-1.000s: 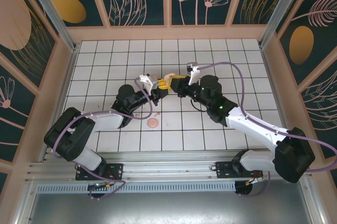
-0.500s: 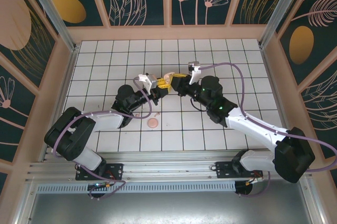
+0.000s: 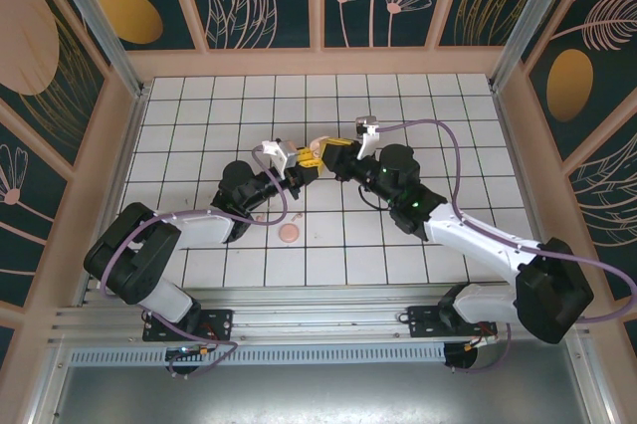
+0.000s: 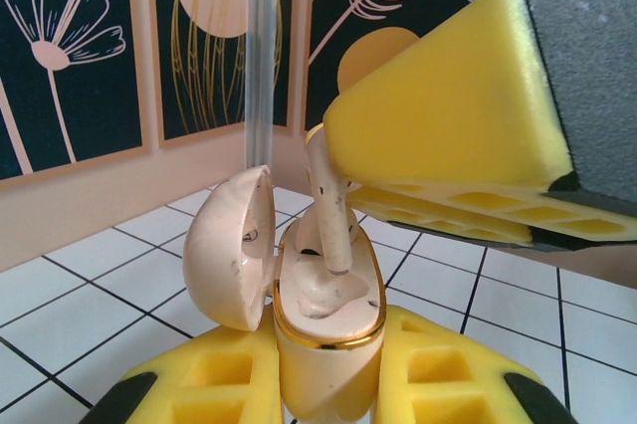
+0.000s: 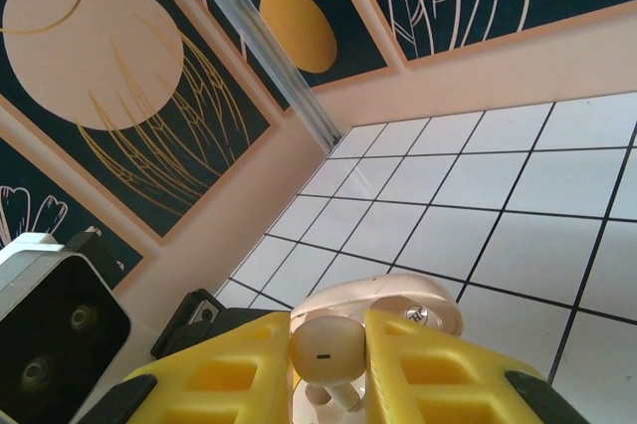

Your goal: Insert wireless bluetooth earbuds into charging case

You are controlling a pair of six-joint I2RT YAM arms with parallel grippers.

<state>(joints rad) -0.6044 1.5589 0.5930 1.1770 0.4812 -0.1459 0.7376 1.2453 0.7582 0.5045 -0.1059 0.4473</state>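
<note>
Earbud is going in but not yet seated. I am holding it stem-down, its tip just reaching into the open charging case, whose lid is hanging aside. My right gripper is clamping the bud's head between its yellow fingers. My left gripper is pinching the case body upright above the tiled floor. Whether the other bud is already inside, I cannot tell.

A white tiled floor with dark grid lines sits inside pale wooden framing holding dark teal wall panels of peach and gold botanical motifs, aluminium posts at the far corners.
</note>
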